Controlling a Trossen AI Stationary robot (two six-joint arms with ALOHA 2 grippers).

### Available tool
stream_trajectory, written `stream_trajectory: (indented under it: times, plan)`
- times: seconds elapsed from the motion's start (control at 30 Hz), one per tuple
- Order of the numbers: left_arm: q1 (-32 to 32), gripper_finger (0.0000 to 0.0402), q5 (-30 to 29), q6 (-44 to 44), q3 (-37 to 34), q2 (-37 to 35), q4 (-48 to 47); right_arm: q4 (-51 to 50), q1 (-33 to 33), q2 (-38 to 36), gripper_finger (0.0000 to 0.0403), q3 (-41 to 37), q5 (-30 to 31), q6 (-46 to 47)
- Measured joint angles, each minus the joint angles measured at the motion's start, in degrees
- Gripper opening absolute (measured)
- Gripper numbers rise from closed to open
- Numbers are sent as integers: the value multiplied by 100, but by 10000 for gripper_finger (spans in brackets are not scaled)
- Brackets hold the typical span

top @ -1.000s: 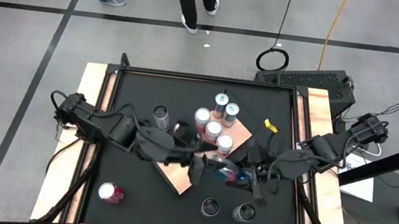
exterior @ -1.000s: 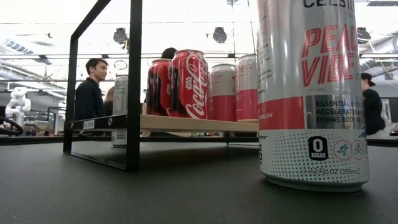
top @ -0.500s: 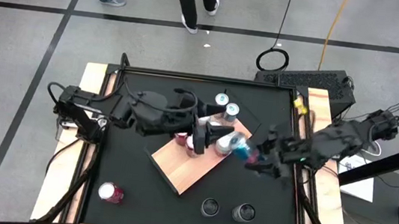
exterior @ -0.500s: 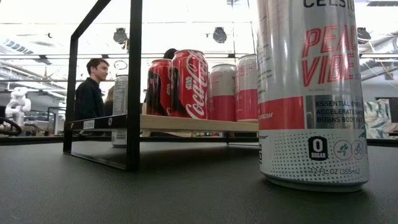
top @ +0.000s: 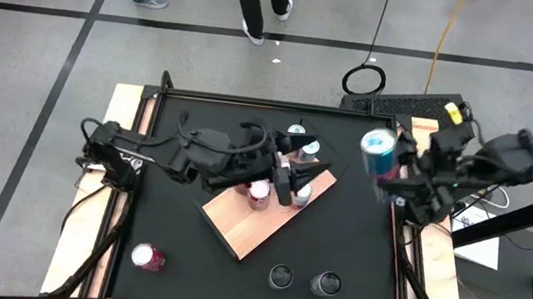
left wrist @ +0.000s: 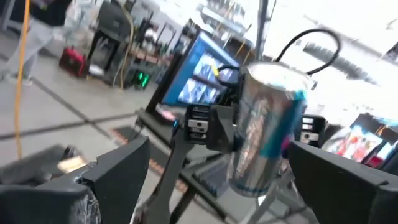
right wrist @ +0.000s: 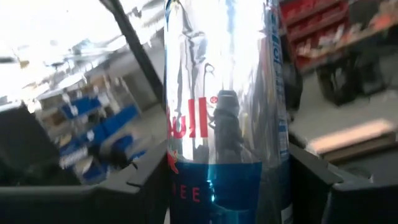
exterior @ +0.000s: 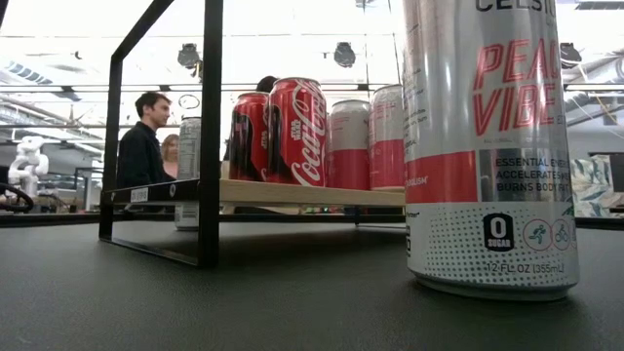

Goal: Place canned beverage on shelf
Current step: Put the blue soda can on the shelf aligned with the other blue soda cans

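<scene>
The desk (top: 165, 249) is carrying the shelf (top: 242, 229), a light wooden board lying at an angle near its middle, with a cluster of cans (top: 299, 145) standing on the end of the board nearest the left hand (top: 293, 185).

Over the last second the two arms have drawn apart. They were crowded together over the near end of the shelf; now the right arm has swung up and out to the far right corner of the desk, while the left arm has pulled back over the can cluster. The left hand is hanging with its fingers spread wide and nothing between them, just above the cans at the board's far end.

The right hand (top: 391, 174) is gripping the silver-and-blue can (top: 377, 152), its fingers closed partway around the can's body. In the right wrist view the can (right wrist: 227, 112) is filling the gap between the dark fingers (right wrist: 134, 186), upright. From the left hand the can is showing near the middle of the view, held high in the air.

Judging by this, the can is now further from the shelf than it was, and the right arm is carrying it away to the right. Three more cans are waiting on the desk.
</scene>
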Motion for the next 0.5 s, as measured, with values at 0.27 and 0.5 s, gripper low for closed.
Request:
stream_trajectory:
  times: [0.27, 0.5]
  plan:
    - [-4, 384, -221, 829, 0, 573, 1606, 1022, -2, -15, 219, 0, 347, -642]
    - [39, 384, -236, 879, 0, 817, 2157, 1497, -9, 210, 219, 0, 378, -775]
